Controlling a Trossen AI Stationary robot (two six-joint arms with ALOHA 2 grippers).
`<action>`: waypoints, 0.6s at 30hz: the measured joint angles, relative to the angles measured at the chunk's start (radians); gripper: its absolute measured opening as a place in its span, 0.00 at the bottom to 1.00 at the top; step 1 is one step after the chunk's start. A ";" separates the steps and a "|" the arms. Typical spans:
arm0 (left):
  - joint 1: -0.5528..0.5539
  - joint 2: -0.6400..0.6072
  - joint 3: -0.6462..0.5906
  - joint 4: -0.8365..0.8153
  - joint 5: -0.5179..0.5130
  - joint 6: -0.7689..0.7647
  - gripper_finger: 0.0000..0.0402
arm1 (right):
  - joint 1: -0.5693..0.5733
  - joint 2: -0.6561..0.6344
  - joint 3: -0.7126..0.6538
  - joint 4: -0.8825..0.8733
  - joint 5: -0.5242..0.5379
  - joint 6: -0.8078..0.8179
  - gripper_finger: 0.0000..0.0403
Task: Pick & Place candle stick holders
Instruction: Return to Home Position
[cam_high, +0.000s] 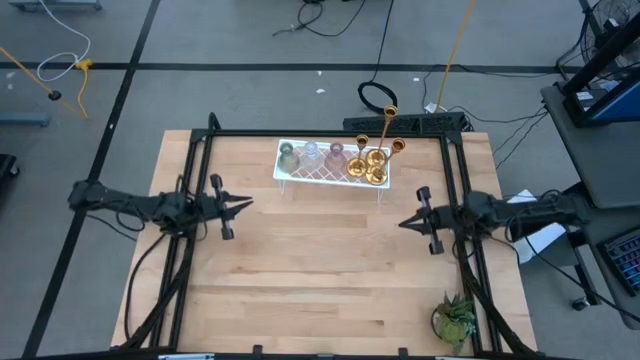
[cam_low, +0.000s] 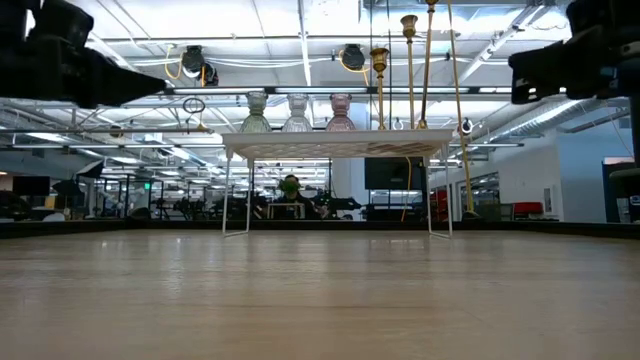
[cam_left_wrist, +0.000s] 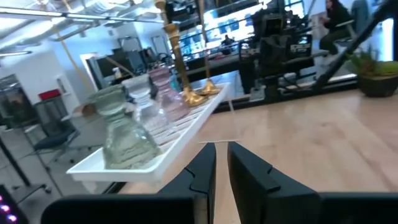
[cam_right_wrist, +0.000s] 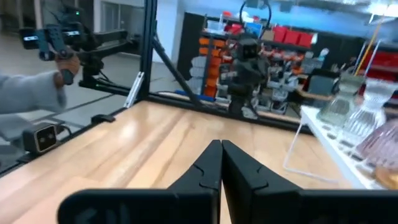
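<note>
Gold holders stood bunched at the right end of the white tray: two tall slim stems and a short one, their round bases close together. Three glass ones stood in a row along the rest of the tray. The green holder was at the left end, the clear holder beside it, and the pink holder next to the gold bases. All six were upright. The tray was raised on thin wire legs at the far middle of the table.

The left tool hung above the table's left side, well apart from the tray, pointing toward the middle. Its fingers were drawn nearly together, only a thin slit between them, grasping nothing. The right tool hung over the right side, facing the left one, its fingers clenched tip to tip on nothing. Bare wood lay between them. A plant sat at the table's near right corner. Beyond the table's edge, a person's grey sleeve showed in the right wrist view.
</note>
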 joint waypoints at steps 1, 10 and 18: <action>0.011 -0.001 0.000 -0.001 0.001 0.001 0.12 | -0.018 0.000 0.000 -0.009 -0.021 0.010 0.00; 0.061 -0.001 0.001 -0.107 0.024 -0.100 0.12 | -0.124 0.001 -0.024 0.005 -0.116 0.157 0.00; 0.077 0.001 0.001 -0.155 0.002 -0.133 0.12 | -0.155 0.001 -0.080 0.041 -0.117 0.186 0.00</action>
